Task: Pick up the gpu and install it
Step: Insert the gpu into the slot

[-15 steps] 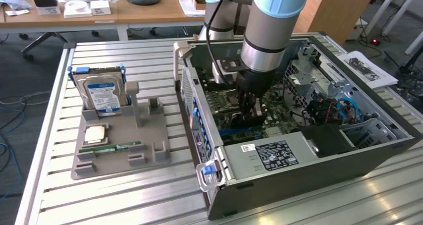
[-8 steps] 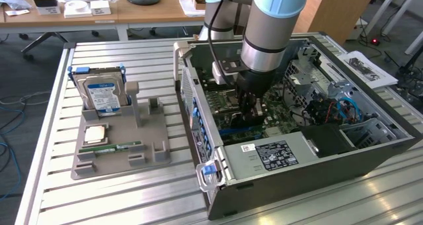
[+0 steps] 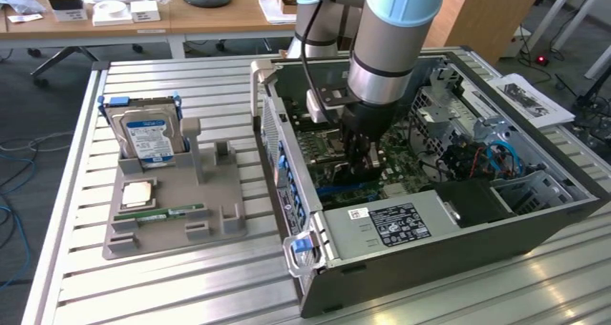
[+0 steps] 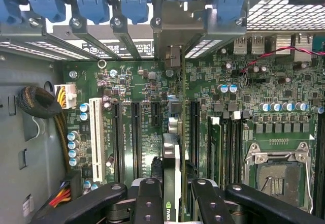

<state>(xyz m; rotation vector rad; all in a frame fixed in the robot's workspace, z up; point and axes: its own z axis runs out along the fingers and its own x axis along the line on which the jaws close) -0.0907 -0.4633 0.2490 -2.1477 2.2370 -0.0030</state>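
The two dark fingers (image 4: 148, 199) of the gripper (image 4: 172, 203) were clamped on the gpu (image 4: 171, 168), one on each flat face. The card stood edge-on between them, its thin edge toward the wrist camera. I judge this hold was chosen so that the lower edge could point straight down at the motherboard (image 4: 152, 76). The card ran parallel to the long black slots (image 4: 118, 137) and just beside them. Whether it already touched a slot I could not tell.

The gripper was deep inside the open computer case (image 3: 458, 246), which lay on its side so the board faced up. In the case were also the board's empty processor socket (image 4: 277, 176) and blue cables (image 3: 496, 157).

Well apart, on the exterior view's left, a grey holder (image 3: 182, 225) held a hard drive (image 3: 151, 135) upright and a green memory stick (image 3: 160, 214) lying flat.
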